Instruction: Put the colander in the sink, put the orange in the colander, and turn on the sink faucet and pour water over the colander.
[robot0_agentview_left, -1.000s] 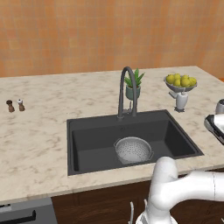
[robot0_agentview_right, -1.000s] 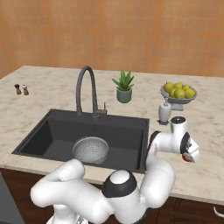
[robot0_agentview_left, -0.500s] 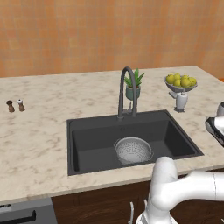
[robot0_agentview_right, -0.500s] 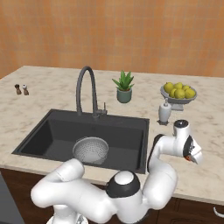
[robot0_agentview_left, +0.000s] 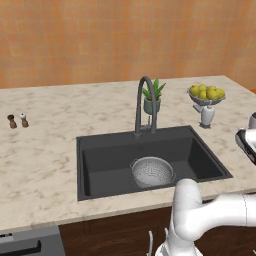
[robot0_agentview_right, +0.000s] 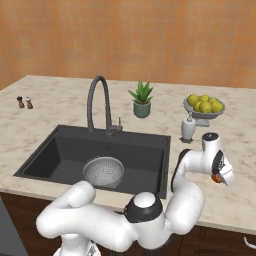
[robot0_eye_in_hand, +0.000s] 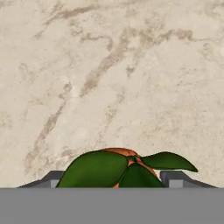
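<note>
since a second ago the hand is shifting slightly to the right over the counter at the right of the right base view, and the gripper is drawing its jaws in around the orange. in the hand view the orange, with its broad green leaves, is sitting at the bottom centre of the frame between the two dark fingertips, which are flanking it just beside the leaves; whether they are already pressing on the fruit i cannot tell. veined beige stone is spreading across the upper part of that view. the colander is resting in the sink, near the middle of the frame, below the arched sink faucet. a potted plant is standing behind the faucet, and a footed bowl of yellow fruit is sitting toward the upper right with a white soap dispenser in front of it. two small shakers are standing at the far left.
</note>
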